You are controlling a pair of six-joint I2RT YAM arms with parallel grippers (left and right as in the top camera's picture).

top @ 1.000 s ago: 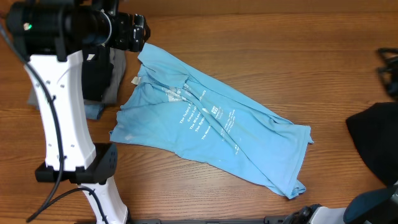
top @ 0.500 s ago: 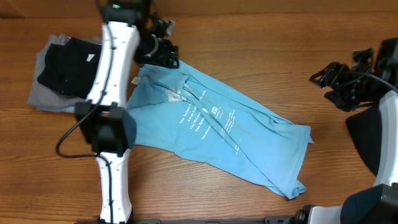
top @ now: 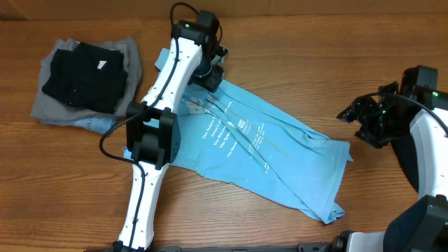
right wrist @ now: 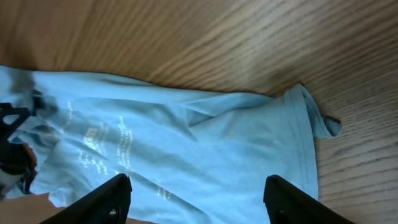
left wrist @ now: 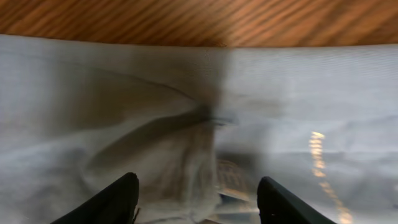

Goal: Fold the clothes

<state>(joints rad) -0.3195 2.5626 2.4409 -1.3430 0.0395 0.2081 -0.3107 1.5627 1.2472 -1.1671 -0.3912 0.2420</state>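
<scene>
The white left arm (top: 171,70) hides the upper-left end of the light sky-blue cloth shirt (top: 280,150) overhead; its white printed lettering (top: 231,133) is too small to read. The left wrist view is blurred, the left gripper (left wrist: 198,183) cut off below.

Brown wood-grain table (top: 294,56)
</scene>
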